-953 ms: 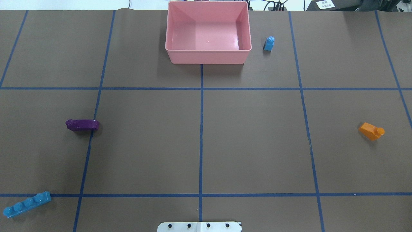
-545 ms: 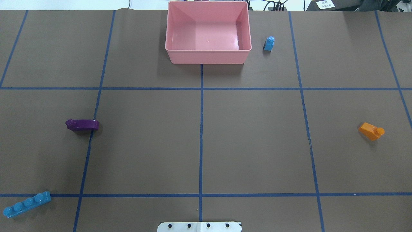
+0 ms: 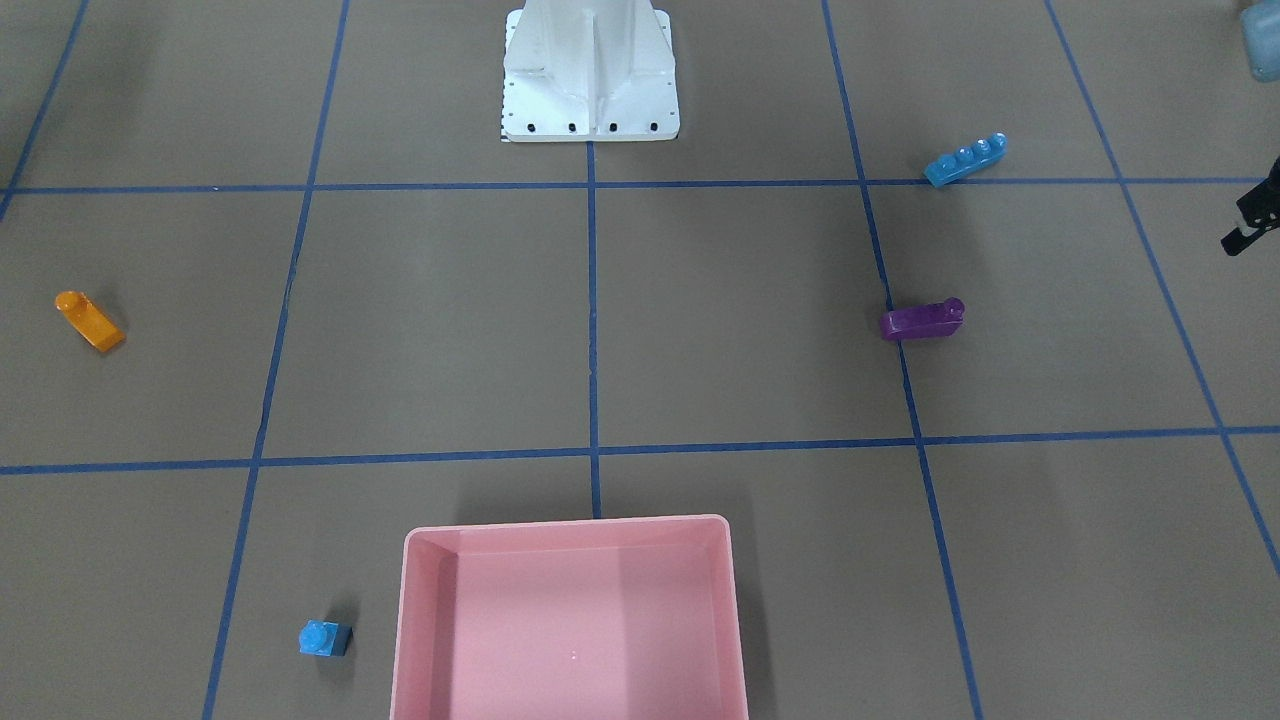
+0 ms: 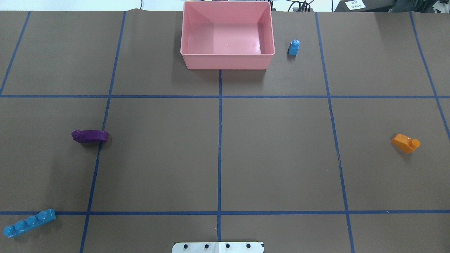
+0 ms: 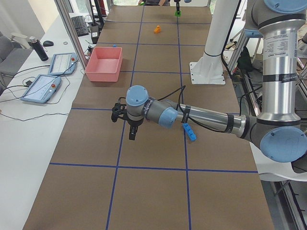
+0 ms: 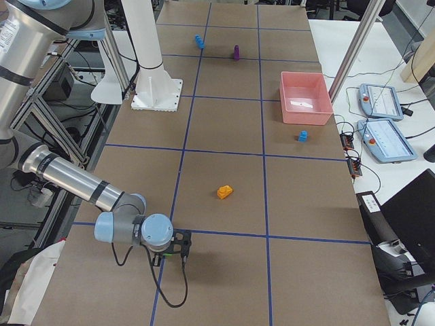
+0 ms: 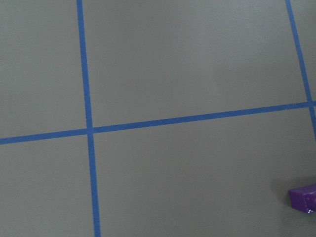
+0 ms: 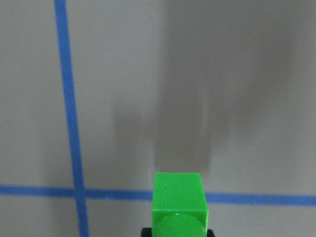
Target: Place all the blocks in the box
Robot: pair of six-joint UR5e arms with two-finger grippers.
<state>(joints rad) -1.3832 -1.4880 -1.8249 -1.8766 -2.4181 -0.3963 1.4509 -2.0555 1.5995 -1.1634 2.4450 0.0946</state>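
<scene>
The pink box [image 4: 227, 61] stands at the table's far middle and holds nothing. The tiny blue brick [image 4: 294, 47] stands just right of it. The purple sloped brick [image 4: 89, 136] lies mid-left; its corner shows in the left wrist view [image 7: 303, 197]. The long blue brick [image 4: 29, 222] lies near left and the orange sloped brick [image 4: 405, 143] mid-right. My right gripper [image 6: 180, 244] is over the table's right end, shut on the green brick [image 8: 178, 205] and holding it above the surface. My left gripper [image 3: 1250, 225] hovers beyond the purple brick; it is open.
The white robot base [image 3: 590, 80] stands at the near middle edge. Blue tape lines [image 4: 219, 140] divide the brown table cover into squares. Control pendants [image 6: 380, 129] and cables lie beyond the far edge behind the box.
</scene>
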